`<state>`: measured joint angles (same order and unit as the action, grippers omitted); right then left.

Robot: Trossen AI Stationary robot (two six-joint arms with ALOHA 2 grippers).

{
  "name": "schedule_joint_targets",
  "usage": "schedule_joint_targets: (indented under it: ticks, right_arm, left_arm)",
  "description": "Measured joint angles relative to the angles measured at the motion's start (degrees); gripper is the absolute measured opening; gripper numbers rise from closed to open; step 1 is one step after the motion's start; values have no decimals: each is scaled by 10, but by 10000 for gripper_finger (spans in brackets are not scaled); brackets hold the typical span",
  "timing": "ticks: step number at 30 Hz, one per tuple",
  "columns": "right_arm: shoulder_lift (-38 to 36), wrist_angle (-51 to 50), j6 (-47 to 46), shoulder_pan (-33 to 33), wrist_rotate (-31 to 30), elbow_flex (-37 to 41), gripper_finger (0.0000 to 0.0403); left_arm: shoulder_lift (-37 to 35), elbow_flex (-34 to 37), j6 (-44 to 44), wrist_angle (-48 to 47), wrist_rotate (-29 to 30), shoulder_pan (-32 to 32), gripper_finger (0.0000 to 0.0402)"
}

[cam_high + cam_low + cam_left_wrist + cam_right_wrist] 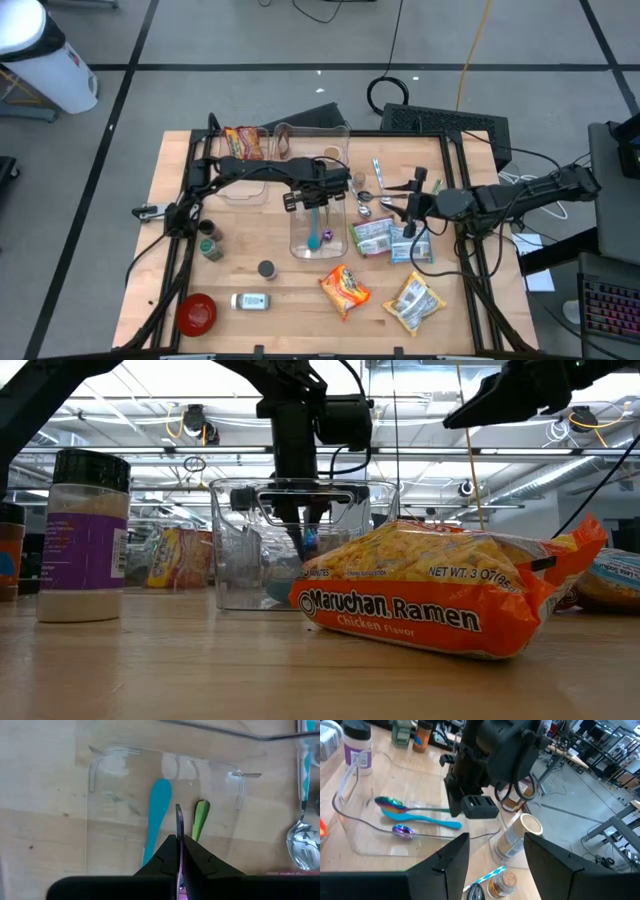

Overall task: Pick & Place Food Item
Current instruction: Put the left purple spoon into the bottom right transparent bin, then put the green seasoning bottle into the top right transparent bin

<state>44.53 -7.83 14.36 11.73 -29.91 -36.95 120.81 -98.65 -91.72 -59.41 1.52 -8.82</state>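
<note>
From above, the left gripper [318,197] is seen at the centre of the frame, lowered over a clear container [318,215] holding coloured spoons. The right gripper [408,210] is seen right of centre, above a blue food packet and a white, green and maroon one. An orange ramen packet [345,287] lies at lower centre of the table [300,320], and a yellow packet [415,302] at lower right.

At table height, the ramen packet [445,600] fills the centre right, the container [240,545] stands behind it, and a purple-labelled jar [85,535] is at left.

In the left wrist view, the fingers [165,862] are pressed together on a purple spoon handle [179,827], beside a blue spoon [156,815] and a green spoon [200,817].

In the right wrist view, the fingers [450,857] are held apart with nothing between them.
</note>
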Motion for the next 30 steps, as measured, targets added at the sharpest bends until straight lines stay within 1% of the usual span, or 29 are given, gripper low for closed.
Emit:
schedule_joint_targets:
  ticks: [3,7,10,17,21,26,30]
  right_arm:
    - [-2,4,8,0,0,0,180]
    - [-2,3,19,0,0,0,180]
    - [-2,3,18,0,0,0,180]
    - [-2,3,18,0,0,0,180]
    - [-2,3,23,0,0,0,180]
    - [-3,3,48,0,-1,0,180]
    - [-3,3,49,0,-2,0,180]
  left_arm:
    - [0,0,9,7,0,0,11]
    - [0,0,13,16,0,-2,38]
    - [0,0,16,20,1,-3,48]
    - [0,0,44,27,4,-3,50]
    - [-7,1,56,29,-12,-7,50]
    - [-37,0,99,46,-35,-9,51]
    - [-83,-1,155,70,-20,0,51]
